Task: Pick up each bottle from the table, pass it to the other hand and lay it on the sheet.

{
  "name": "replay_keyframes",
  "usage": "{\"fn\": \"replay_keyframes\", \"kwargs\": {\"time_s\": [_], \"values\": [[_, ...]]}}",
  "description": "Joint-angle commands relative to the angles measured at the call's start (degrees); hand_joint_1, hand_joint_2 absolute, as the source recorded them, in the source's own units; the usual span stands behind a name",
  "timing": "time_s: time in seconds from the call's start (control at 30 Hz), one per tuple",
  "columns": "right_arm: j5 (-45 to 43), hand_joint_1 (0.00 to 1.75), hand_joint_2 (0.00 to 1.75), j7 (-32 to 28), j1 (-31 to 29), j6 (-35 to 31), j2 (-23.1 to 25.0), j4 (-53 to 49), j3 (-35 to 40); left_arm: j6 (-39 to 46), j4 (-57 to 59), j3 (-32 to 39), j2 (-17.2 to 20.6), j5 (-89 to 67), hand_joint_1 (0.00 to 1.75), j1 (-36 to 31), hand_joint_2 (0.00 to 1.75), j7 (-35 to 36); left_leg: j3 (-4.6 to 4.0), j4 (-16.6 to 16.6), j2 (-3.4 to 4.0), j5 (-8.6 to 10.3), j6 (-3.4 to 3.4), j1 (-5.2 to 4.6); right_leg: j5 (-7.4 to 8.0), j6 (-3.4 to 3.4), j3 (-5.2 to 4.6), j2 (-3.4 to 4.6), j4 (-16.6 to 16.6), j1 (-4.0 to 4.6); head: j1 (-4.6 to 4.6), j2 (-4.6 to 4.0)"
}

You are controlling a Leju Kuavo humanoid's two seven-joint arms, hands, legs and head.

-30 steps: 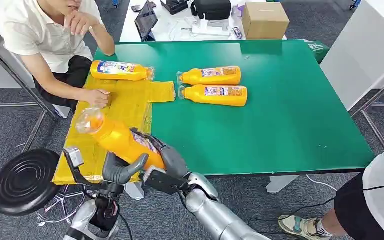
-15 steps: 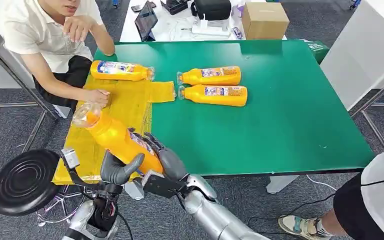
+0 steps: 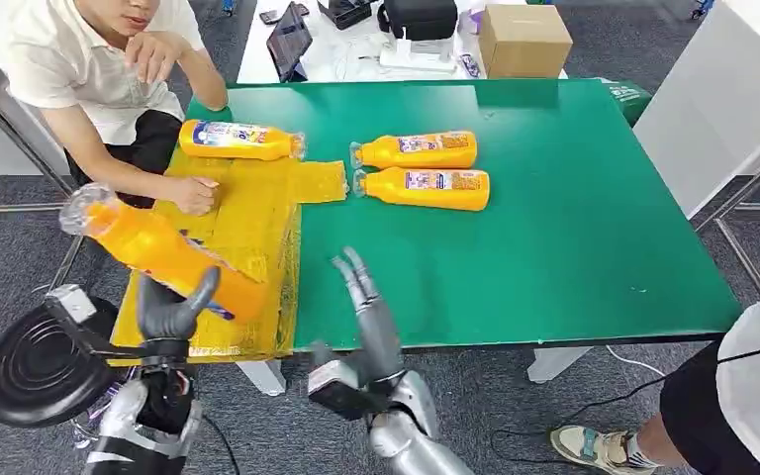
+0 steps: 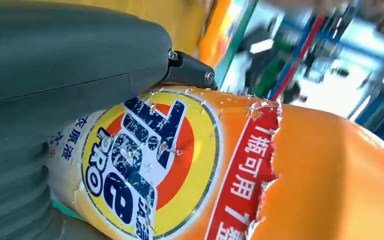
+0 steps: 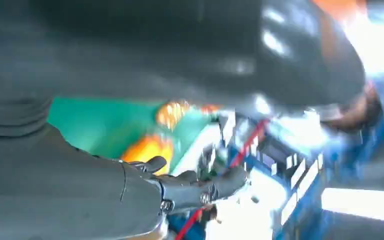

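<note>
Your left robot hand (image 3: 170, 309) grips the bottle (image 3: 158, 251) around its body, the right robot hand (image 3: 371, 322) spread empty; it could tip onto the person's hand (image 3: 194, 193) beyond.

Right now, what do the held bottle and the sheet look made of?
Bottle in the left hand: glossy orange plastic, probably; clear cap, printed film label torn at its edge. Sheet: thin yellow plastic film, likely; it lies creased on the table.
</note>
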Motion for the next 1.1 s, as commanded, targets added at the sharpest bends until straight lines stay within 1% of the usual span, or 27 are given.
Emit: {"fn": "replay_keyframes", "kwargs": {"time_s": [0.03,0.07,0.1,0.23,0.27,0.3,0.4,0.47,0.5,0.57,0.6,0.67,0.73,0.77,0.8,0.83,0.9,1.1], "values": [[0.1,0.00,0.00,0.0,8.2,-0.1,-0.5,-17.9,-7.2,7.8,4.0,1.0,4.7,-14.6,1.75,-4.1,1.75,0.4,0.01,0.0,-0.19,0.00,-0.04,0.01,-0.07,-0.07,0.06,-0.19,0.0,0.02,0.00,0.00],[0.1,0.00,0.00,0.0,8.4,-0.1,-0.6,-18.3,-7.1,9.7,5.9,-0.1,5.3,-18.5,1.75,-5.2,1.75,1.2,0.08,0.0,-0.23,-0.02,-0.06,0.02,-0.09,-0.10,0.14,-0.25,0.0,0.03,0.02,0.00],[-1.5,0.00,0.00,0.0,8.1,-0.1,-1.0,-18.3,-5.8,12.0,8.6,-2.4,6.7,-25.6,1.75,-6.9,1.75,2.9,0.04,0.0,-0.26,0.01,-0.06,0.02,-0.07,-0.09,0.11,-0.27,0.0,0.03,0.00,0.00],[-1.5,0.00,0.00,0.0,8.1,-0.1,-1.0,-18.3,-5.8,12.0,8.6,-2.4,6.7,-25.6,1.75,-6.9,1.75,2.9,0.09,-0.1,-0.19,0.03,-0.05,-0.01,-0.04,-0.08,0.10,-0.21,0.0,0.00,0.00,0.00],[-2.5,0.00,0.00,0.0,7.1,-0.1,-1.2,-17.2,-4.4,17.5,15.0,-6.4,7.2,-39.0,1.75,-11.2,1.75,2.9,0.14,-0.1,-0.19,0.02,-0.07,0.02,-0.05,-0.12,0.17,-0.22,-0.1,0.04,0.00,0.00],[-2.9,0.00,0.00,0.0,6.5,-0.1,-1.4,-16.4,-3.5,18.7,18.7,-8.3,7.0,-45.6,1.75,-13.2,1.75,3.8,0.07,-0.1,-0.25,0.04,-0.05,0.01,-0.05,-0.09,0.11,-0.29,0.0,0.03,0.00,0.00],[-5.4,0.00,0.00,0.0,4.6,-0.1,-1.8,-14.0,-0.5,16.5,29.5,-11.4,5.4,-53.6,1.75,-19.7,1.75,5.1,0.13,-0.1,-0.42,0.10,-0.05,0.02,-0.06,-0.08,0.20,-0.47,-0.1,0.04,0.00,0.00],[-6.9,0.00,0.00,0.0,3.3,-0.1,-2.0,-12.7,1.8,17.4,36.5,-13.8,4.4,-60.2,1.75,-24.6,1.75,5.5,0.13,-0.1,-0.50,0.12,-0.04,0.01,-0.05,-0.08,0.25,-0.51,-0.1,0.02,-0.02,0.00],[-7.9,0.00,0.00,0.0,2.5,-0.1,-2.1,-11.9,3.1,21.0,40.3,-16.6,4.4,-67.7,1.75,-27.5,1.75,6.5,0.11,-0.1,-0.47,0.11,-0.03,0.02,-0.03,-0.07,0.23,-0.49,-0.1,0.03,0.02,0.00],[-8.3,0.00,0.00,0.0,2.2,-0.1,-2.0,-11.5,3.6,22.7,42.8,-19.4,4.9,-73.8,1.75,-29.7,1.75,7.9,0.07,0.0,-0.46,0.11,-0.02,0.03,-0.03,-0.07,0.22,-0.49,0.0,0.04,0.00,0.00],[-10.4,0.00,0.00,0.0,1.5,-0.1,-2.5,-11.0,5.5,22.9,45.8,-22.6,5.1,-80.5,1.75,-31.8,1.75,9.8,0.04,0.0,-0.39,0.11,-0.02,0.03,0.00,-0.05,0.16,-0.40,0.0,0.04,0.02,0.00],[-12.5,0.00,0.00,0.0,0.7,-0.1,-3.0,-10.1,7.5,17.8,49.1,-22.8,4.0,-80.9,1.75,-33.7,1.75,9.2,0.09,0.0,-0.38,0.10,-0.04,0.04,-0.01,-0.08,0.21,-0.42,0.0,0.05,0.00,0.00],[-12.8,0.00,0.00,0.0,0.5,-0.1,-3.0,-9.8,7.7,16.8,49.6,-23.0,4.0,-81.0,1.75,-34.1,1.75,8.8,0.11,0.0,-0.26,0.06,-0.03,0.02,0.00,-0.07,0.20,-0.28,0.0,0.04,0.02,0.00],[-13.4,0.00,0.00,0.0,0.4,-0.1,-3.3,-9.8,8.5,14.7,51.0,-23.4,3.6,-81.2,1.75,-35.0,1.75,8.3,0.08,0.0,-0.21,0.05,-0.02,0.01,0.01,-0.04,0.15,-0.22,0.0,0.03,0.00,0.00],[-14.4,0.00,0.00,0.0,-0.1,-0.1,-3.6,-9.3,9.9,11.8,53.3,-24.4,3.5,-82.4,1.75,-36.4,1.75,8.0,0.15,0.0,-0.22,0.04,-0.03,0.00,-0.02,-0.07,0.22,-0.25,0.0,0.03,0.00,0.00],[-16.1,0.00,0.00,0.0,-0.7,-0.1,-3.8,-8.8,11.5,8.7,56.0,-27.4,3.7,-85.7,1.75,-38.6,1.75,8.4,0.07,0.0,-0.19,0.04,-0.03,0.03,0.01,-0.05,0.15,-0.21,0.0,0.05,0.00,0.00],[-17.9,0.00,0.00,0.0,-1.2,-0.1,-3.9,-7.9,12.5,7.1,58.5,-28.4,3.2,-87.4,1.75,-40.3,1.75,9.5,0.10,0.0,-0.18,0.03,-0.03,0.05,0.00,-0.06,0.15,-0.21,0.0,0.07,0.00,0.00],[-17.9,0.00,0.00,0.0,-1.2,-0.1,-3.9,-7.9,12.5,7.1,58.5,-28.4,3.2,-87.4,1.75,-40.3,1.75,9.5,0.02,0.0,-0.05,0.04,-0.01,0.04,0.02,-0.03,0.06,-0.15,0.0,0.04,0.00,0.00]]}}
